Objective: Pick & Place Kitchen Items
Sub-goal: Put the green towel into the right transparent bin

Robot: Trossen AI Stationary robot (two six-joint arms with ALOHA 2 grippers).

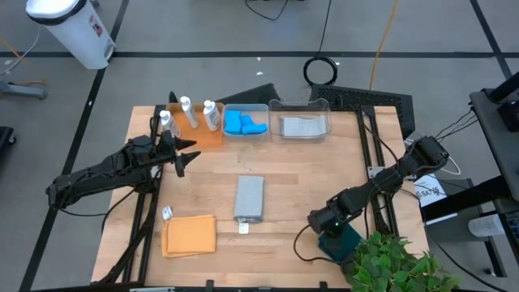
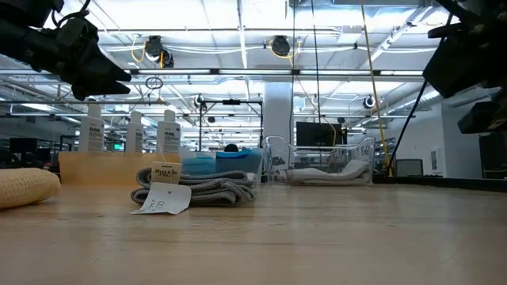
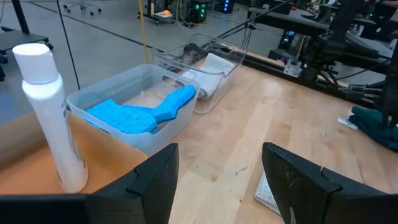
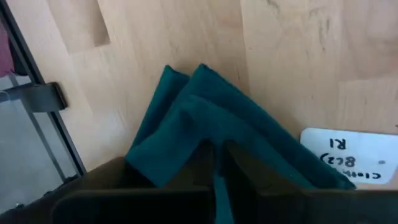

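Right gripper [image 4: 217,163] fingers pinch the dark green cloth [image 4: 205,118] between them – left gripper [image 3: 217,180] gapes empty; we judge grey cloth [image 1: 250,197] and orange cloth [image 1: 190,235] remain

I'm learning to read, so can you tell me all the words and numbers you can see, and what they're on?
"R1", as best it reads: handwritten, upside down, on the white tag beside the dark green cloth; its other lines are unclear and partly cut off.
Paper label on the grey cloth: dark print, too blurred to read.
Labels on the white bottles: too small to read.
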